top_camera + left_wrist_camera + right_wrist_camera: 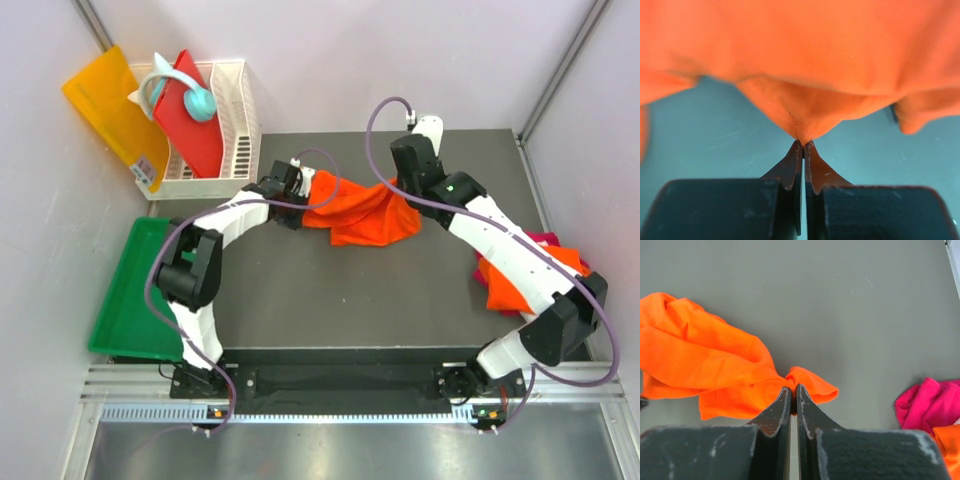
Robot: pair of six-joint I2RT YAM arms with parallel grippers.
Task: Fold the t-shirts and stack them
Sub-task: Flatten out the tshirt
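Left gripper and right gripper pinch the orange t-shirt's ends near the table's far edge, probably to spread it.

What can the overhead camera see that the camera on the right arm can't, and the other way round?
Only the overhead view: the left hand gripping the far end of the orange t-shirt, the green tray and the white basket. Only the right wrist view: the right hand up close, pinched shut on a fold of that t-shirt. Both: that t-shirt, the table and the pink t-shirt.
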